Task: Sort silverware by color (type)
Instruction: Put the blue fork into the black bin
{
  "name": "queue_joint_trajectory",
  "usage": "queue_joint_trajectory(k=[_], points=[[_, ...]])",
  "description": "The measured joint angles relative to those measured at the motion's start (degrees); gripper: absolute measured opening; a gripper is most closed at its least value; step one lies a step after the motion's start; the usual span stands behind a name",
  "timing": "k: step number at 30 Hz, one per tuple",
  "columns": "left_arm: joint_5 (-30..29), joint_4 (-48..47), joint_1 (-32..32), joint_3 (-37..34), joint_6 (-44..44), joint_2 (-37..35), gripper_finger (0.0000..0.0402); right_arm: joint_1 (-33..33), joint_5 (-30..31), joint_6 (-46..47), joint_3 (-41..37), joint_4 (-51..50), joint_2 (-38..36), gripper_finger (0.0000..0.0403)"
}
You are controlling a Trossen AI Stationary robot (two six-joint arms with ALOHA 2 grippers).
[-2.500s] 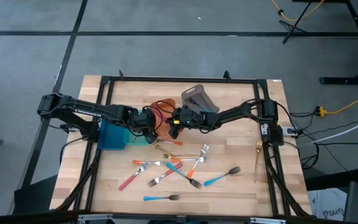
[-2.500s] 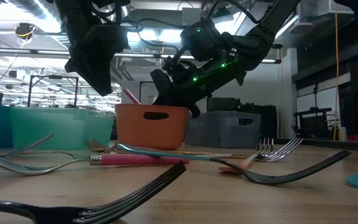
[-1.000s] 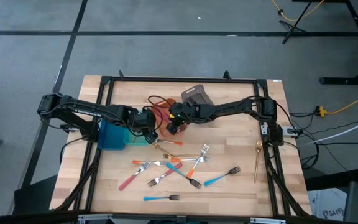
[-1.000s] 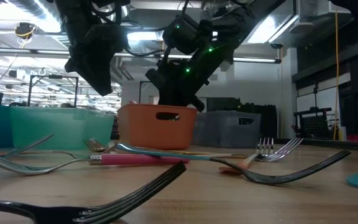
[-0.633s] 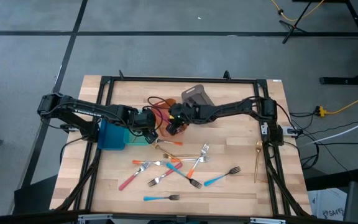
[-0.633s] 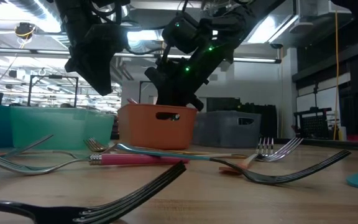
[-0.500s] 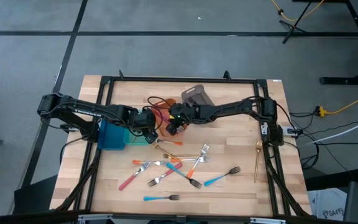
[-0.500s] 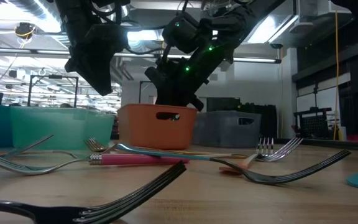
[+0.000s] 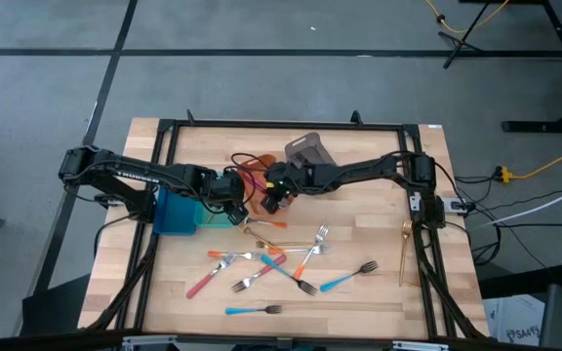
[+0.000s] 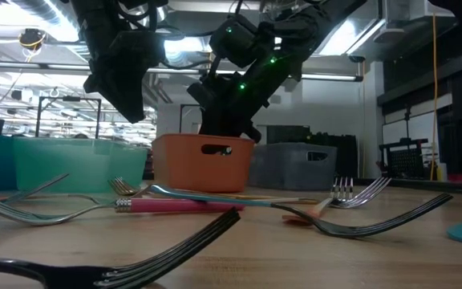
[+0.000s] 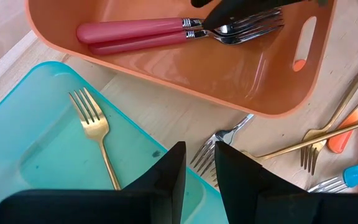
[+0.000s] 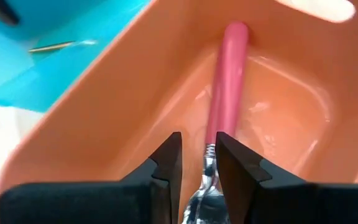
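- Hovering over the orange bin [image 12: 135, 106], right gripper [image 12: 199, 163] parted, pink-handled fork [image 12: 225, 87] lying released inside.
- Left gripper [image 11: 199, 167]: narrow gap, empty, above teal bin [image 11: 36, 155].
- Remaining forks [image 9: 281, 265]: mid-table.

You get even overhead light on the table [image 9: 379, 302]; in the low view bright ceiling lamps [image 10: 22, 36] backlight the arms. Your nearest fork [image 10: 95, 269] blurs.

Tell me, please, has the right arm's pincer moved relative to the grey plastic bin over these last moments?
Barely. The right pincer has only turned a little beside the grey plastic bin and still sits over the orange plastic bin.
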Motion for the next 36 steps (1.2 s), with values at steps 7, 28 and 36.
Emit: queue_joint_trajectory(k=[7, 28, 36], points=[[0.00, 0.01, 0.00, 0.00, 0.00, 0.00, 0.0079, 0.00, -2.80, -5.99, 0.00, -5.41, -5.30, 0.0086], [-0.17, 0.03, 0.00, 0.00, 0.13, 0.00, 0.0079, 16.82, -2.82, -5.76, 0.00, -52.02, -23.84, 0.0085], [-0.20, 0.03, 0.00, 0.00, 0.15, 0.00, 0.0079, 27.24, -2.84, -5.78, -2.58, -61.57, -23.69, 0.0085]])
